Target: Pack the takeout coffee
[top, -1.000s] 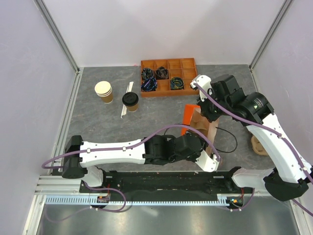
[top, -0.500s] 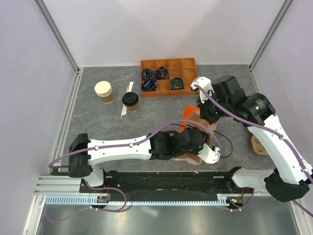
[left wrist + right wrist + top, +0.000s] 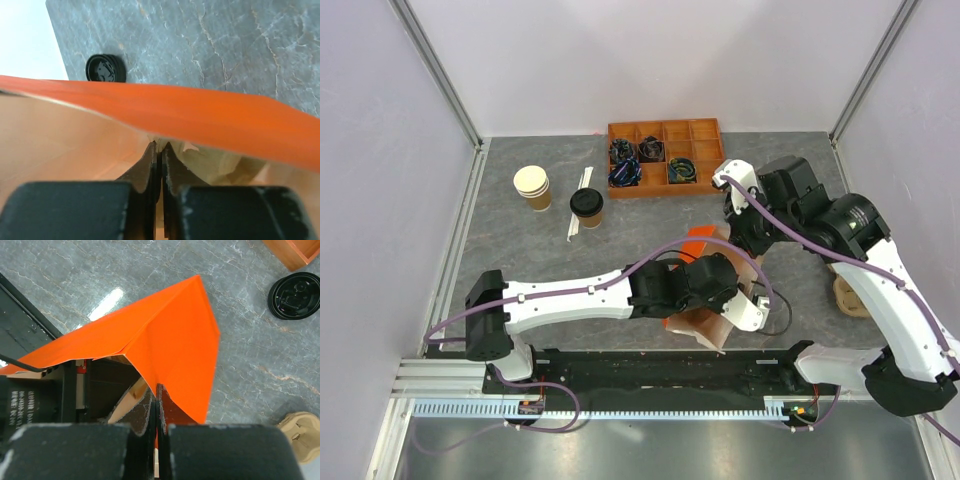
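Takeout coffee (image 3: 586,207), tan paper cup with black plastic lid, stands far-left, well apart from the orange-and-tan paper bag (image 3: 692,240). Both left gripper (image 3: 159,148) and right gripper (image 3: 156,391) pinch the bag's edge. Likely light, crushable: grasp your cup mid-wall.

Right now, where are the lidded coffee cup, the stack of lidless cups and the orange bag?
takeout coffee (image 3: 586,203): top external view, on its black lid.
stack of lidless cups (image 3: 531,181): top external view, on the top cup's mouth.
orange bag (image 3: 170,345): right wrist view, on its orange outer panel.
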Motion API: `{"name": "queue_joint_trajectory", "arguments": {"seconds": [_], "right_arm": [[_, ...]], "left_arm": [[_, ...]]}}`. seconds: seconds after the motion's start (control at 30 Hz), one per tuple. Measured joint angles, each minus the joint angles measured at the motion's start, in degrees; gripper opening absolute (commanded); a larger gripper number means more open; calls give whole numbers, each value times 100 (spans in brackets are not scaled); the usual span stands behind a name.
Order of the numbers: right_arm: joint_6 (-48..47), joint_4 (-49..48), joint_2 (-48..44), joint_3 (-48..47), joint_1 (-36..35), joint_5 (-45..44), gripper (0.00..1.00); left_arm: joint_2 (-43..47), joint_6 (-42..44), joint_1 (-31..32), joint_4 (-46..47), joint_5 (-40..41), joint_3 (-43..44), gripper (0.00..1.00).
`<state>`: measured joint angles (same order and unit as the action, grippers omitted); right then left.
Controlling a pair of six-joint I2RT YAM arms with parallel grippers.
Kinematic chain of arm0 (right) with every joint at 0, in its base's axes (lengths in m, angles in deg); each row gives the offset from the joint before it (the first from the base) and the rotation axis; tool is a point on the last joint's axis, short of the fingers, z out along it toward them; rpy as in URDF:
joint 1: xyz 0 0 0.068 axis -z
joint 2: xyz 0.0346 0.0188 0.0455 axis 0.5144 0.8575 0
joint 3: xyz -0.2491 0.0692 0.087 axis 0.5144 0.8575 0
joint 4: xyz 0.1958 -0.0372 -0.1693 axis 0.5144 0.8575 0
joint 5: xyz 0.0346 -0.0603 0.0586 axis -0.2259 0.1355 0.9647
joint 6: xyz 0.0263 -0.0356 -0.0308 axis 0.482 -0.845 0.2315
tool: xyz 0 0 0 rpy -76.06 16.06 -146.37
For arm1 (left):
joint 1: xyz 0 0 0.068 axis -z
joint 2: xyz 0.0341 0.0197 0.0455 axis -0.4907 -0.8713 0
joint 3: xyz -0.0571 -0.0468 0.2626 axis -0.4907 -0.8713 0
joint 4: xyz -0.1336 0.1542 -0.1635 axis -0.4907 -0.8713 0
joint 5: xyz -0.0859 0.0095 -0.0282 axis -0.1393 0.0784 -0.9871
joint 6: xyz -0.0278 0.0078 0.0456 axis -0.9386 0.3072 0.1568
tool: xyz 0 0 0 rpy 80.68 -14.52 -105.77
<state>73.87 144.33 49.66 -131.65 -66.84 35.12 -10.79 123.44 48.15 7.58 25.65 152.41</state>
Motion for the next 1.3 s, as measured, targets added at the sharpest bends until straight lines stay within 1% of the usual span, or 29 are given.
{"name": "queue_joint_trajectory", "arguments": {"seconds": [0.23,0.6,0.73,1.07,1.3], "right_arm": [[-4,-4,-107,0,0,92,0],[-24,-31,-125,2,-74,-37,0],[-22,-31,-120,2,-120,-186,0],[-22,-52,-120,2,-216,-258,0],[-15,-48,-120,2,-256,-212,0]], "left_arm": [[0,-66,7,-463,-308,455,2],[9,-109,212,-634,-46,721,2],[33,-125,225,-761,-59,726,2],[35,-682,219,-1534,-378,726,2],[22,-922,149,-1589,-577,514,2]]}}
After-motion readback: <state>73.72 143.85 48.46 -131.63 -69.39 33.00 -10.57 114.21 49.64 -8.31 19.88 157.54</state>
